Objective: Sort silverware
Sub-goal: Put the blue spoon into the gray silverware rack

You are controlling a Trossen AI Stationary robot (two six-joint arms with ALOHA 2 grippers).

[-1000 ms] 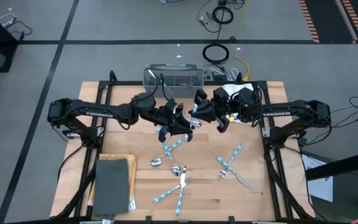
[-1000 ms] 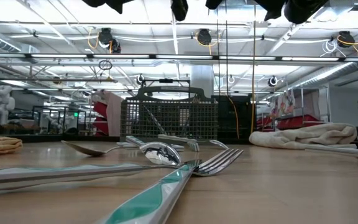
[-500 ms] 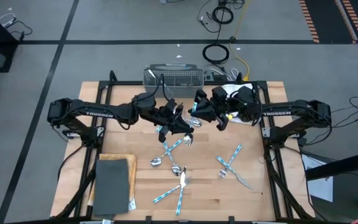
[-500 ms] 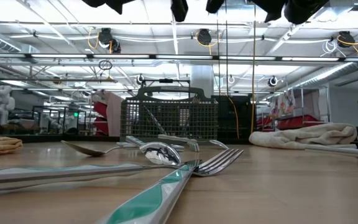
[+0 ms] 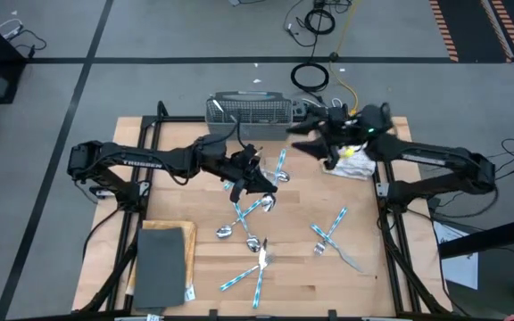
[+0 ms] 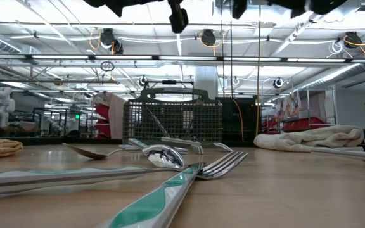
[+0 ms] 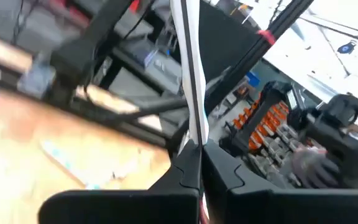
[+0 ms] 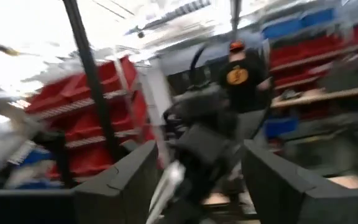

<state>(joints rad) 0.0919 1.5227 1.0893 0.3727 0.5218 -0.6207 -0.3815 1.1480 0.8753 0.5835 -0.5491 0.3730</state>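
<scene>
The left gripper (image 5: 259, 176) is clamped on 1 utensil (image 5: 279, 166); in its wrist view the fingers (image 7: 225, 171) meet around the thin handle, which stands up out of them. It hangs above mid-table, handle pointing toward 1 o'clock, probably so the piece can go upright into the grey mesh basket (image 5: 249, 111) at the table's 12 o'clock edge. The right gripper (image 5: 303, 147) spreads wide, holding nothing, at about 2 o'clock, just right of the basket. The remaining silverware (image 5: 255, 241) lies scattered from centre toward 5 and 6 o'clock, unsorted. A dark pad (image 5: 160, 264) sits at 8 o'clock.
</scene>
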